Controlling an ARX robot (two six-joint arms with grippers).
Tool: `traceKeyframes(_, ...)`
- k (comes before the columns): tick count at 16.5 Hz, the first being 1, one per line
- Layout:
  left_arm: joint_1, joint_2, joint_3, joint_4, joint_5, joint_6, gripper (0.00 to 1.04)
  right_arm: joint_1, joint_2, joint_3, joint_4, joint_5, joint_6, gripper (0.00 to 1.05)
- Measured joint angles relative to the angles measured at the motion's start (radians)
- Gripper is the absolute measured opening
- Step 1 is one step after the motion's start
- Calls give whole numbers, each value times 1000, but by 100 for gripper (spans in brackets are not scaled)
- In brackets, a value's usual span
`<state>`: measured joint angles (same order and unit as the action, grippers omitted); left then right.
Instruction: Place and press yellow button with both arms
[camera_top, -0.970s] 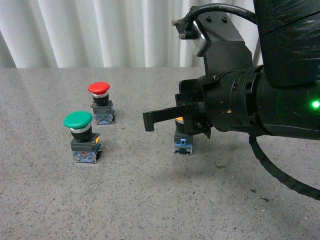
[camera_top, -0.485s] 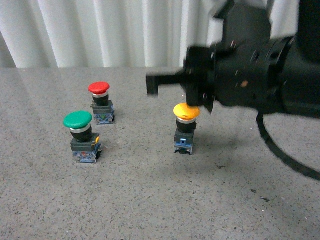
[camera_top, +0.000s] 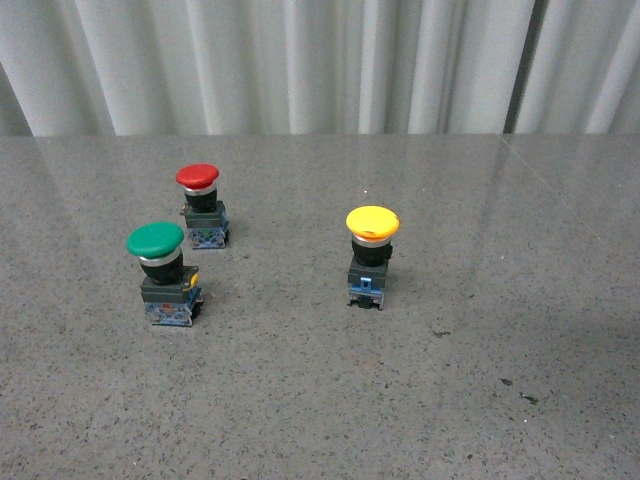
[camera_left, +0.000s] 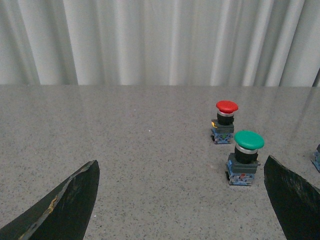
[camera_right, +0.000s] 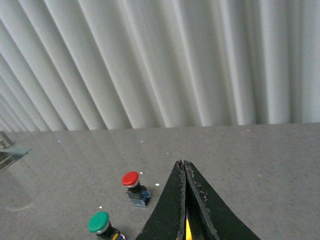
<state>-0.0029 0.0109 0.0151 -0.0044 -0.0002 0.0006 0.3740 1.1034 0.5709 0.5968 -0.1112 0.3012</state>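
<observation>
The grey bench (camera_top: 300, 400) carries three buttons, and neither of my arms shows in the front view. My left fingers (camera_left: 70, 205) are spread wide; my right fingers (camera_right: 197, 210) are pressed together, empty. The green button (camera_top: 165, 275) stands at 9 o'clock, the yellow button (camera_top: 371, 257) upright near centre, the red button (camera_top: 201, 205) at 10 o'clock.
</observation>
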Motion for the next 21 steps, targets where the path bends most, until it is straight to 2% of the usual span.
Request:
traceKeyframes(1,0,0,0,0,0,0,98,-41,-95,-39,-58,2,2,2)
traceKeyframes(2,0,0,0,0,0,0,98,-72,-209,-72,-173,58,-21,2)
traceKeyframes(3,0,0,0,0,0,0,98,-103,-319,-102,-292,195,-102,2)
traceKeyframes(4,0,0,0,0,-1,0,98,-209,-474,-164,-422,215,-185,2)
traceKeyframes(5,0,0,0,0,-1,0,98,-349,-627,-226,-534,156,-235,2)
traceKeyframes(6,0,0,0,0,-1,0,98,-383,-720,-266,-544,140,-255,2)
traceKeyframes(7,0,0,0,0,0,0,98,-378,-770,-290,-521,112,-274,2)
traceKeyframes(14,0,0,0,0,0,0,98,-374,-884,-451,-500,111,-291,2)
traceKeyframes(16,0,0,0,0,0,0,98,-374,-978,-474,-597,111,-293,2)
traceKeyframes(21,0,0,0,0,0,0,98,-374,-1056,-518,-604,111,-294,2)
